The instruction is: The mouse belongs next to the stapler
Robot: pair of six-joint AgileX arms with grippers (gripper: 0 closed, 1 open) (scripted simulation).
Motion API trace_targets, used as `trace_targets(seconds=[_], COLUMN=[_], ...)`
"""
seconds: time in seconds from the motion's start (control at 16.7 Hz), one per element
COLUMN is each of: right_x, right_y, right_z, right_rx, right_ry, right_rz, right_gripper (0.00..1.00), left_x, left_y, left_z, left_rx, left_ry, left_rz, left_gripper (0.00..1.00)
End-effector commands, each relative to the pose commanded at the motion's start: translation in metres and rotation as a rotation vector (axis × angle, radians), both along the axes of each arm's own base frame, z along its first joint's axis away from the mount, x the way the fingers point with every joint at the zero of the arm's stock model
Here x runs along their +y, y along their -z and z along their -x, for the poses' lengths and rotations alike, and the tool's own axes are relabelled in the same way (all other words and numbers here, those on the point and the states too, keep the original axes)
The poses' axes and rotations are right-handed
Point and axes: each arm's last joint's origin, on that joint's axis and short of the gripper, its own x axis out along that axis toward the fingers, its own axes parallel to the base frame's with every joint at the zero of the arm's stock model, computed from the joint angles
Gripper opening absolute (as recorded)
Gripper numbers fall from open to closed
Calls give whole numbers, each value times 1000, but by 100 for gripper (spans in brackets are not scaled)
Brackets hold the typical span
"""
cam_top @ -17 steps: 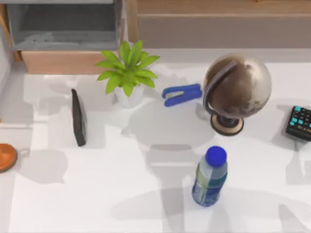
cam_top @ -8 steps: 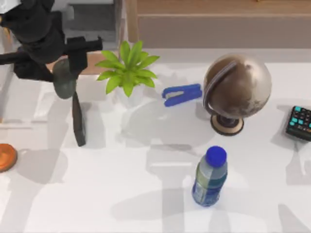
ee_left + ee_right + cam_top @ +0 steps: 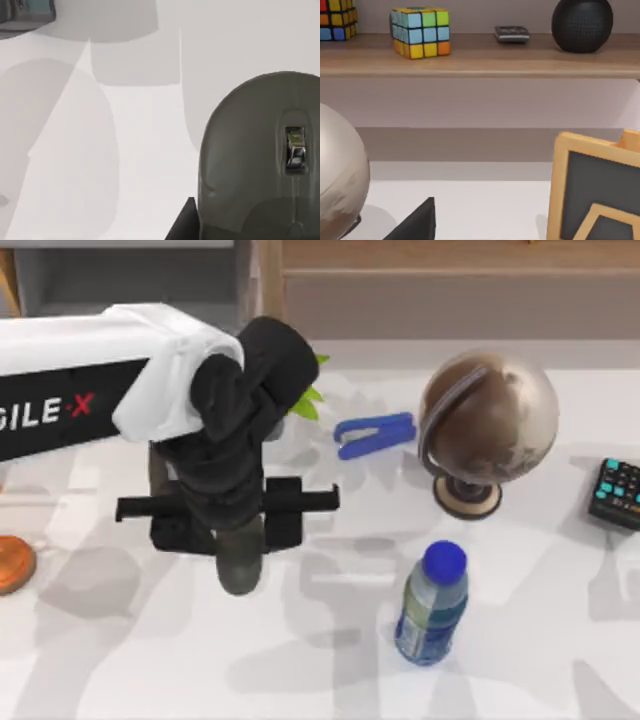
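left gripper (image 3: 240, 540) grips a rounded grey-green mouse (image 3: 240, 562) with silver wheel, above the table (image 3: 150, 660).

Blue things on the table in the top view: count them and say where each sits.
2. The stapler lies toward the back, just left of the globe. The blue-capped bottle stands nearer the front, right of the left gripper carrying the mouse. The arm may hide others.

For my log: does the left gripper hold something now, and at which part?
Yes. The left gripper holds the grey-green mouse above the table, left of the bottle. Its fingers are hidden, so the exact place of the hold cannot be told.
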Motion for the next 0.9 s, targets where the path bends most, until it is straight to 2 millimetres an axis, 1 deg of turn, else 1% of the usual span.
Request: trace_targets(seconds=[0.18,0.3,0.66,0.9], right_x=[0,0,0,0], right_y=[0,0,0,0], right_z=[0,0,0,0], right_rx=[0,0,0,0], right_ry=[0,0,0,0], right_rz=[0,0,0,0], right_gripper=[100,100,100,100], left_x=[-17,-21,-21,-22], left_y=[17,23,22,20], left_z=[24,32,31,36], left_rx=[21,28,28,12], left_ry=[25,34,33,41], left_rz=[-27,-37,-36,-34], left_gripper=[0,0,0,0])
